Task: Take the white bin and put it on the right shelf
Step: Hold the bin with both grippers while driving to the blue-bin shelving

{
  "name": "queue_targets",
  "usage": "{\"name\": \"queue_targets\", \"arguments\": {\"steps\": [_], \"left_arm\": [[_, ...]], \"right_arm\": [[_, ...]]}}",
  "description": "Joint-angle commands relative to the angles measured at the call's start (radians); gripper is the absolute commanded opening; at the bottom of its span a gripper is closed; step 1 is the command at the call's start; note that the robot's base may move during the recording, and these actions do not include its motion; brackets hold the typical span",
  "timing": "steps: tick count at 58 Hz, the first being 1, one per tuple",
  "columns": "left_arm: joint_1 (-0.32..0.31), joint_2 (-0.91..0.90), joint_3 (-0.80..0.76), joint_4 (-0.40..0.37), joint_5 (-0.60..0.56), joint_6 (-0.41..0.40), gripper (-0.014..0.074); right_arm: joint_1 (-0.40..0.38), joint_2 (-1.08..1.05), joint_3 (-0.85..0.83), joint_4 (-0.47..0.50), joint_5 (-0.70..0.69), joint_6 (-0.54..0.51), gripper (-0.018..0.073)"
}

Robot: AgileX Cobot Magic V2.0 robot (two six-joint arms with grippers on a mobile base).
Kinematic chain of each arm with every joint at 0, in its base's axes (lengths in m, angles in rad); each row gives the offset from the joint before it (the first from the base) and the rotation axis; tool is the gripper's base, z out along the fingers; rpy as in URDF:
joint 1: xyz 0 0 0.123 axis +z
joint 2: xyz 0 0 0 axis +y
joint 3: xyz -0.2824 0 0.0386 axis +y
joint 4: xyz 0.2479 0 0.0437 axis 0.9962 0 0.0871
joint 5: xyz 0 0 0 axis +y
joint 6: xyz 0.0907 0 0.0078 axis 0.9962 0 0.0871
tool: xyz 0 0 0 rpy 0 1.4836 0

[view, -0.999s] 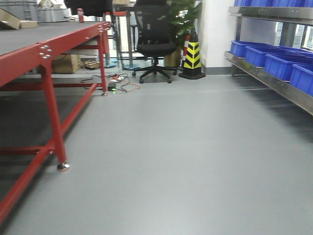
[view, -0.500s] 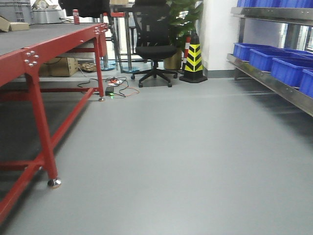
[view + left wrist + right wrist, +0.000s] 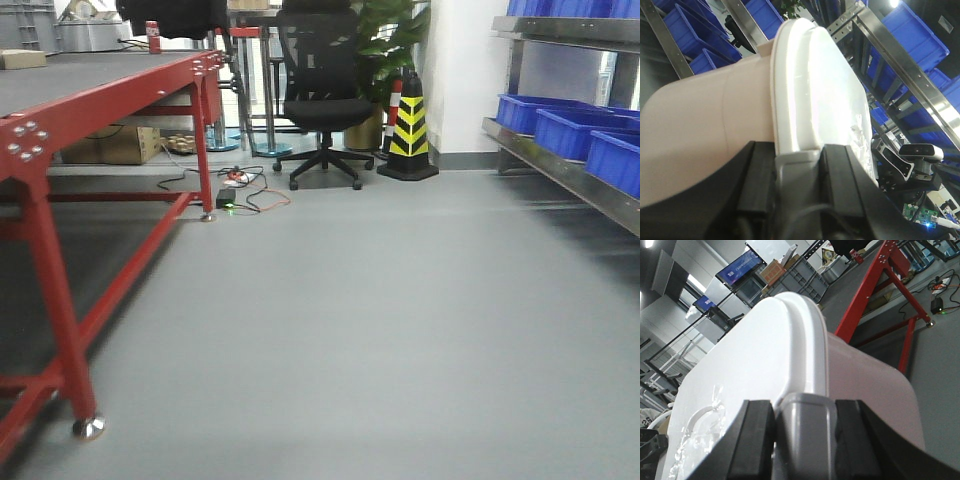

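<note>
Left gripper (image 3: 797, 150) is seen clamped on the grey end clip (image 3: 797, 166) of the white bin (image 3: 735, 120), with its black fingers (image 3: 757, 172) set to either side of the clip. Right gripper (image 3: 804, 406) is clamped likewise on the clip at the opposite end. The bin is thus carried between the two arms, lid (image 3: 825, 90) on, with no support visible beneath it.

A slip is to be feared if the arms are not kept in step. The load hangs from two narrow clips, and a twist could free one or lift the lid. The right shelf (image 3: 565, 172) is filled with blue bins (image 3: 565, 130) wherever it shows, so they or the front rail could be struck if no free bay is found.

Only in the front view are the red-framed table (image 3: 100, 95) at left, the open floor (image 3: 380, 330) and the shelf at right laid out, yet neither bin nor arms are shown there. The holds are shown by the wrist views alone.
</note>
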Motion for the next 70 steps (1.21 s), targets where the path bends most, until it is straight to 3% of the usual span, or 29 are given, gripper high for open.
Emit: {"name": "queue_targets", "arguments": {"steps": [1,70], "left_arm": [[-0.056,-0.042,-0.030,-0.072,0.316,0.023,-0.0126],[-0.056,-0.040,-0.030,-0.072,0.316,0.023,-0.0126]], "right_arm": [[0.039,-0.032,-0.035,0.055,0.240,-0.036,0.0062],[0.039,-0.032,-0.035,0.055,0.240,-0.036,0.0062]]}}
